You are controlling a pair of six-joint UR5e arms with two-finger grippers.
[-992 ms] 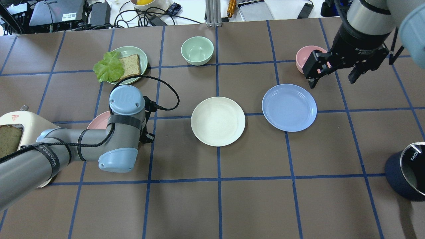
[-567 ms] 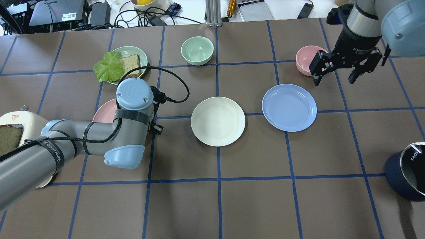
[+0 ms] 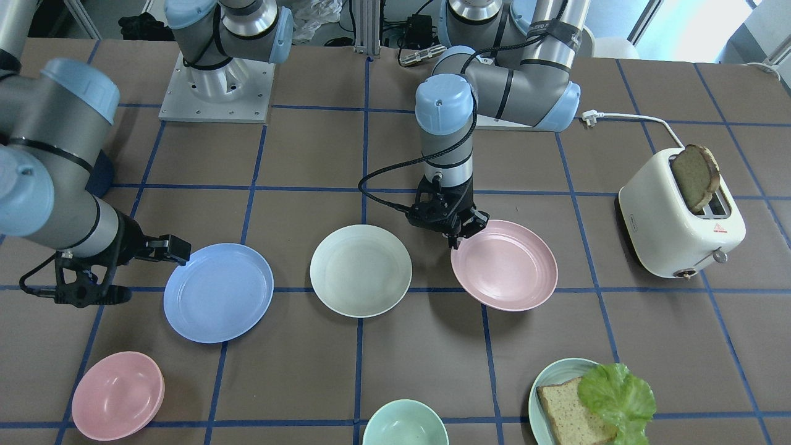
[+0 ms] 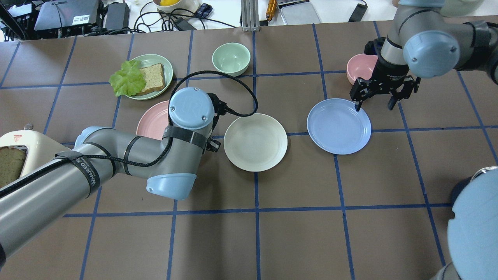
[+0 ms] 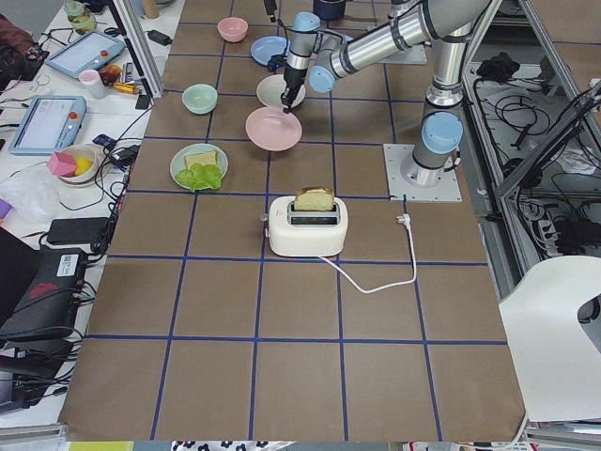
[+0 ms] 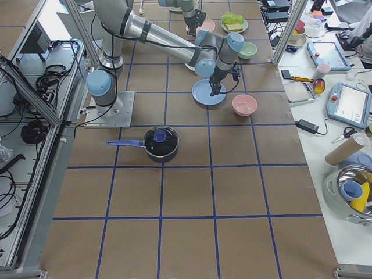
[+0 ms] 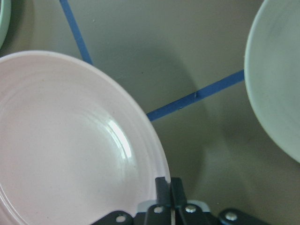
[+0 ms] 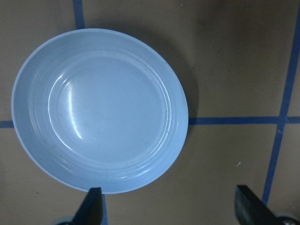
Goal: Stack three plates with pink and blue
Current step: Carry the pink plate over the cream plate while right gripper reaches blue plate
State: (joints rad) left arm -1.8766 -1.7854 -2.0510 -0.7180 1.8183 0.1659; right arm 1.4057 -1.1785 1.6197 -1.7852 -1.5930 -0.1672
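My left gripper (image 3: pixel 461 233) is shut on the right rim of the pale pink plate (image 3: pixel 505 266) and holds it tilted just above the table, left of the cream-white plate (image 4: pixel 255 142). In the left wrist view the shut fingers (image 7: pixel 169 187) pinch the pink plate's (image 7: pixel 61 150) edge, with the cream plate (image 7: pixel 276 79) at the right. In the overhead view my wrist hides this gripper; part of the pink plate (image 4: pixel 151 118) shows. My right gripper (image 4: pixel 373 105) is open and empty over the far right rim of the light blue plate (image 4: pixel 338 125). In the right wrist view the blue plate (image 8: pixel 98 108) lies flat ahead of the spread fingers.
A small pink bowl (image 4: pixel 360 68) stands just behind my right gripper. A green bowl (image 4: pixel 231 58) and a teal plate with bread and lettuce (image 4: pixel 144 76) stand at the back. A toaster (image 3: pixel 680 216) holding bread is at my far left, a dark pot (image 6: pixel 160 144) at my right.
My left arm has carried the pink plate to the right, toward the cream plate. My right gripper has come down and in to the blue plate's far rim, still open.
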